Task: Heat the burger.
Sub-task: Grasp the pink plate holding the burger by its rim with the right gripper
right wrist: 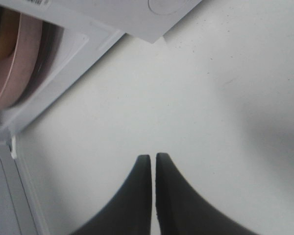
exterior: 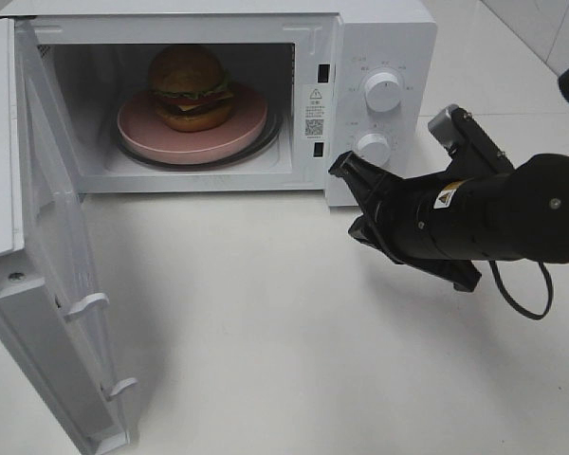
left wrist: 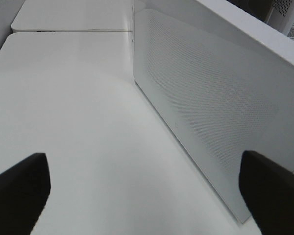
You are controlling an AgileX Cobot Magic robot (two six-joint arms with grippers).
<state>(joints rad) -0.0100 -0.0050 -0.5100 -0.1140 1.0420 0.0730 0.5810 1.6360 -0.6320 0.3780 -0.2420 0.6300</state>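
Burger (exterior: 190, 85) on pink plate (exterior: 254, 125) already inside microwave (exterior: 389, 38). Remaining: shut door (exterior: 47, 237) at 9 o'clock, set dial (exterior: 373, 148). Right pincer (right wrist: 153, 156) pinched together, empty; left pincer (left wrist: 143, 161) spread wide, empty.

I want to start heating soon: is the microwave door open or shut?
Open. The door is swung wide to the left, leaving the burger on its pink plate exposed inside.

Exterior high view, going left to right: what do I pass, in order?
Open microwave door → burger on its pink plate → upper control knob → grey block on top of the right arm.
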